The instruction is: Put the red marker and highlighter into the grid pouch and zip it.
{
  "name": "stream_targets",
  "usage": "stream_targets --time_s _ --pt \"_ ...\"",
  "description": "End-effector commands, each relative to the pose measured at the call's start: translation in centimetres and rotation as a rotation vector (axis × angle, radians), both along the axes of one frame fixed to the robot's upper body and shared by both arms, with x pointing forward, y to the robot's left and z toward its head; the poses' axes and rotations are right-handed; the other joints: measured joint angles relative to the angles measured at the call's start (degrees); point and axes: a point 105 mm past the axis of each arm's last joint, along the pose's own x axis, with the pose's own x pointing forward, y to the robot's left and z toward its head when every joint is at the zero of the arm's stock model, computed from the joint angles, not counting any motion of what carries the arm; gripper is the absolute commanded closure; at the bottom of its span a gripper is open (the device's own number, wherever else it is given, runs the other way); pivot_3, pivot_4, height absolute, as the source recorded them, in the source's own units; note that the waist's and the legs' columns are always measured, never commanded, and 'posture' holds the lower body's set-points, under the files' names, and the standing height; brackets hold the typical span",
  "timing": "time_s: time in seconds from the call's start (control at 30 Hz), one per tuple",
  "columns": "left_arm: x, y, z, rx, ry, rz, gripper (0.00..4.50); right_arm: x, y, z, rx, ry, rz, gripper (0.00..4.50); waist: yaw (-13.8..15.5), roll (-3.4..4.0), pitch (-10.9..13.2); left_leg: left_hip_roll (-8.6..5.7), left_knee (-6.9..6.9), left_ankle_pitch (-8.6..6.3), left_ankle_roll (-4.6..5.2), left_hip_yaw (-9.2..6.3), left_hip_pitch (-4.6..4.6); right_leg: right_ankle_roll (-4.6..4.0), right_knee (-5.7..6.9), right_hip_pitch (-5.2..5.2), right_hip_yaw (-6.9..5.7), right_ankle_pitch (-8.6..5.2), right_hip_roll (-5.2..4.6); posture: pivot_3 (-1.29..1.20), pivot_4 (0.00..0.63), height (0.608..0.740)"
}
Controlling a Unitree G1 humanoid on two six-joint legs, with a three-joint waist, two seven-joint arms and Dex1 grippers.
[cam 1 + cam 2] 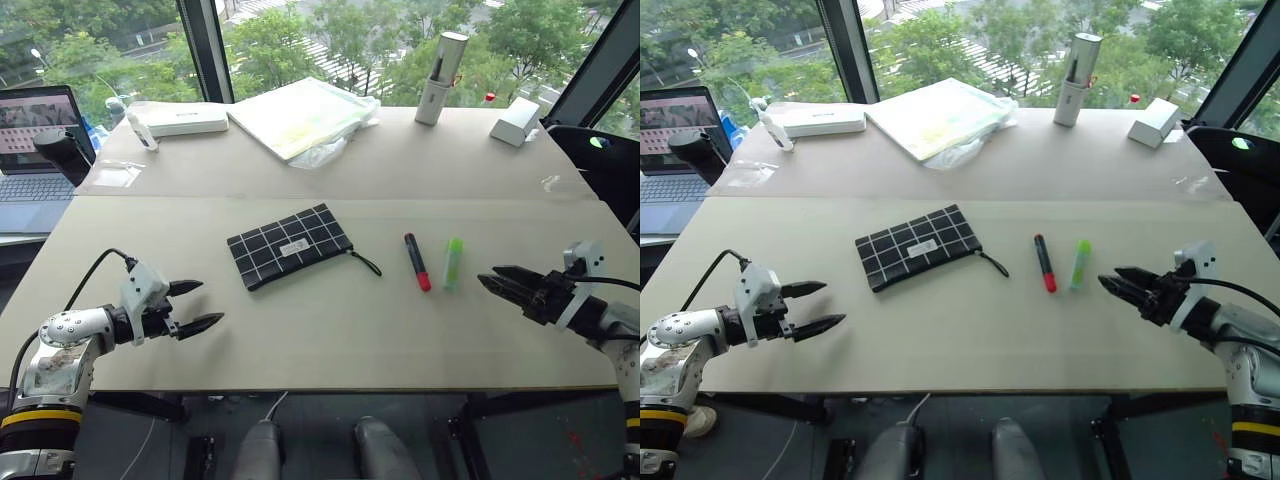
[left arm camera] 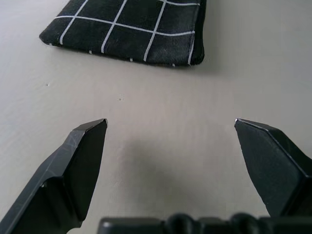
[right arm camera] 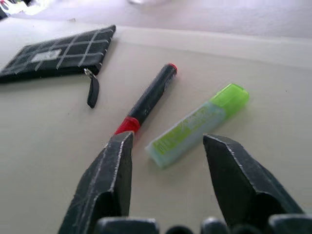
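Black grid pouch [image 1: 290,246] lies flat mid-table, looks zipped, pull cord trailing toward red marker [image 1: 417,262] and green highlighter [image 1: 453,264], side by side, apart. My left gripper [image 1: 192,305] spread wide, empty, near pouch. Right gripper [image 3: 168,146] part open, empty, just short of highlighter. I judge nothing started: pouch needs unzipping first.

Flat black fabric grid pouch with white lines [image 2: 131,29]: far portion cut off by left wrist view's edge. Small white label [image 1: 293,247] on pouch: print too small to read. Open grey laptop [image 1: 35,150]: cropped at frame edge.
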Motion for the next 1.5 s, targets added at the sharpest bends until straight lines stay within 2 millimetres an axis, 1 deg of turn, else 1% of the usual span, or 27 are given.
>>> stream_targets --time_s 0.03,0.13,0.2,0.23,0.33,0.4,0.43,0.53,0.6,0.67,0.8,0.87,1.0,1.17,1.33,1.43,1.5 --pt "1.4 -0.6 1.8 0.072 -0.149 -0.050 0.00 1.0 3.9 2.8 0.042 -0.087 0.146 3.52 0.0 0.00 0.0 0.00 0.01 0.00 0.00 0.00 -0.01 0.00 0.00 -0.01 0.00 0.00 0.00 0.00 0.150 0.731" --pt "2.2 -1.4 2.0 0.090 -0.207 -0.081 0.00 2.7 8.0 3.7 0.051 -0.126 0.252 4.47 0.0 0.00 0.0 0.00 0.01 0.00 -0.01 -0.01 -0.01 0.00 0.02 -0.01 -0.01 0.00 0.00 0.00 0.150 0.731" --pt "2.6 -1.9 1.1 0.154 -0.225 -0.111 0.00 4.7 11.9 3.9 0.010 -0.157 0.311 4.47 -0.3 0.00 0.0 0.00 0.00 0.00 0.00 -0.01 -0.02 0.00 0.02 -0.02 0.00 0.00 0.01 0.00 0.150 0.731" --pt "2.7 -2.0 0.8 0.177 -0.230 -0.121 0.00 5.3 13.1 4.0 -0.007 -0.169 0.327 4.47 -0.6 0.00 0.0 0.00 -0.01 0.00 0.00 0.00 -0.01 -0.01 0.03 -0.05 0.01 0.01 0.01 0.00 0.150 0.731" --pt "3.0 -2.0 -0.5 0.241 -0.232 -0.151 0.00 7.6 15.7 3.6 -0.077 -0.179 0.306 4.47 -0.5 0.01 0.0 0.02 -0.02 0.00 0.00 -0.02 -0.07 -0.04 0.12 -0.18 -0.04 0.03 0.04 0.00 0.150 0.731" --pt "3.3 -2.3 -1.0 0.274 -0.249 -0.173 0.00 9.0 17.8 2.4 -0.160 -0.168 0.301 4.47 0.1 0.01 0.0 0.02 -0.01 0.00 0.00 -0.03 -0.11 -0.05 0.12 -0.18 -0.07 0.03 0.01 0.00 0.150 0.731" --pt "3.5 -2.5 -1.1 0.293 -0.263 -0.183 0.00 9.4 18.7 1.8 -0.189 -0.152 0.312 4.47 0.2 0.02 0.0 0.01 -0.01 0.00 0.00 -0.04 -0.12 -0.06 0.12 -0.18 -0.09 0.04 -0.01 0.00 0.150 0.731" --pt "4.1 -2.9 -1.2 0.327 -0.304 -0.199 0.00 10.2 20.5 1.0 -0.234 -0.131 0.325 4.47 0.5 0.05 0.0 -0.01 0.06 0.03 -0.02 -0.01 -0.07 -0.07 0.19 -0.14 -0.09 0.05 -0.03 0.00 0.150 0.731" --pt "4.5 -3.2 -1.1 0.337 -0.332 -0.199 0.00 10.7 21.0 0.5 -0.269 -0.129 0.314 4.47 0.6 0.07 0.0 -0.01 0.06 0.04 -0.01 -0.02 0.05 -0.07 0.25 -0.04 -0.10 0.05 -0.03 0.00 0.150 0.731" --pt "4.9 -3.5 -1.0 0.346 -0.358 -0.200 0.00 11.3 21.0 -0.2 -0.310 -0.125 0.289 4.47 0.7 0.08 -0.1 -0.02 0.08 0.05 0.00 -0.01 0.10 -0.07 0.31 -0.01 -0.08 0.05 -0.03 0.00 0.150 0.731" --pt "5.6 -4.7 -0.7 0.351 -0.416 -0.220 0.00 12.4 20.2 -2.1 -0.543 -0.184 0.249 4.47 0.7 0.10 -0.1 -0.02 0.10 0.06 0.00 -0.02 0.20 -0.07 0.50 -0.01 -0.09 0.04 -0.02 0.00 0.150 0.731" --pt "5.9 -5.3 -0.5 0.352 -0.443 -0.229 0.00 12.7 19.8 -2.4 -0.619 -0.216 0.238 4.47 0.7 0.13 -0.1 -0.03 0.10 0.06 0.00 -0.02 0.22 -0.06 0.53 -0.02 -0.09 0.04 -0.02 0.00 0.150 0.731" --pt "6.4 -6.7 -0.3 0.331 -0.472 -0.243 0.00 13.1 19.8 -2.0 -0.631 -0.250 0.236 4.47 0.9 0.15 -0.1 -0.06 0.11 0.08 0.00 -0.02 0.22 -0.06 0.54 0.00 -0.08 0.04 -0.03 0.00 0.150 0.731" --pt "6.8 -8.6 -0.6 0.335 -0.510 -0.276 0.00 12.8 19.9 -2.7 -0.642 -0.245 0.269 4.47 1.0 0.15 -0.1 -0.06 0.11 0.08 0.00 -0.02 0.22 -0.06 0.55 0.02 -0.07 0.04 -0.03 0.00 0.150 0.731" --pt "7.1 -10.3 -0.7 0.343 -0.541 -0.317 0.00 12.8 19.9 -2.7 -0.624 -0.240 0.267 4.47 1.1 0.14 -0.1 -0.07 0.12 0.08 0.01 -0.02 0.22 -0.06 0.54 0.04 -0.07 0.04 -0.04 0.00 0.150 0.731" --pt "7.3 -10.7 -0.7 0.350 -0.546 -0.334 0.00 12.8 20.0 -2.6 -0.620 -0.240 0.265 4.47 1.2 0.15 -0.1 -0.07 0.12 0.08 0.01 -0.02 0.23 -0.06 0.54 0.04 -0.07 0.04 -0.03 0.00 0.150 0.731" --pt "7.4 -10.6 -0.8 0.356 -0.534 -0.334 0.00 12.8 20.0 -2.6 -0.608 -0.237 0.262 4.47 1.2 0.15 -0.1 -0.07 0.12 0.08 0.00 -0.02 0.22 -0.06 0.53 0.04 -0.06 0.04 -0.03 0.00 0.150 0.731"
